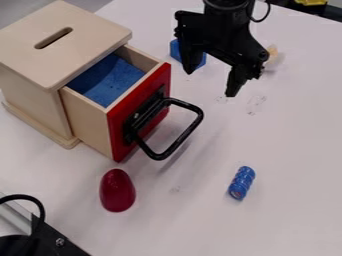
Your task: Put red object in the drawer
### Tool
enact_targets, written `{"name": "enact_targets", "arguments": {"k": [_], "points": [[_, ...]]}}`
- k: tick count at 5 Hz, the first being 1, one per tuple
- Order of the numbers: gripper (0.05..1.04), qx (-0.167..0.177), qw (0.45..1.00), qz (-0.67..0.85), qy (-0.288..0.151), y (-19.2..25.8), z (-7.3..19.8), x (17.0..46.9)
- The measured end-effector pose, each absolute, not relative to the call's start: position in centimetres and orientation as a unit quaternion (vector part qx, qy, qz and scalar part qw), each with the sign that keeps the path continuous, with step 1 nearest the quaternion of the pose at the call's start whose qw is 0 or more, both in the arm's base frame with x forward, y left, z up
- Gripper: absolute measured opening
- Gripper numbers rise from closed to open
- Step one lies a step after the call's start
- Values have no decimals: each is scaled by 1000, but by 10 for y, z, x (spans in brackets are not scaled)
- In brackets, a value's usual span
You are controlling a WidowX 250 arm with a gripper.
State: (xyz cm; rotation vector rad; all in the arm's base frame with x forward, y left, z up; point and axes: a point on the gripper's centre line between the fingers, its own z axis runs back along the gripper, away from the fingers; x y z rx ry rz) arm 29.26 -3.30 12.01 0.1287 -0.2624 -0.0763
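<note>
My black gripper [210, 82] hangs over the table at the upper middle, right of the wooden box, open with nothing between its fingers. The red egg-shaped object [117, 190] rests on the white table at the lower left, below the drawer's front and well away from the gripper. The drawer [87, 122] is pulled out of the wooden box [83, 22]; it has a red front, a black loop handle and a blue lining whose visible part holds nothing.
A small blue cylinder [242, 183] lies at the lower right on the table [294, 150]. Behind the gripper are a blue block [176, 50] and a pale yellowish object [272, 53]. Black hardware with a cable [32, 197] occupies the lower left corner.
</note>
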Motion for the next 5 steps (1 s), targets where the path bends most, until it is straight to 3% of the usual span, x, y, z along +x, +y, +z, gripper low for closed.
{"name": "enact_targets", "arguments": {"k": [2, 4, 5], "points": [[1000, 64, 991, -30, -110, -30, 110, 272], [1000, 68, 986, 22, -154, -23, 123, 229], [1000, 79, 986, 38, -141, -22, 120, 199]]}}
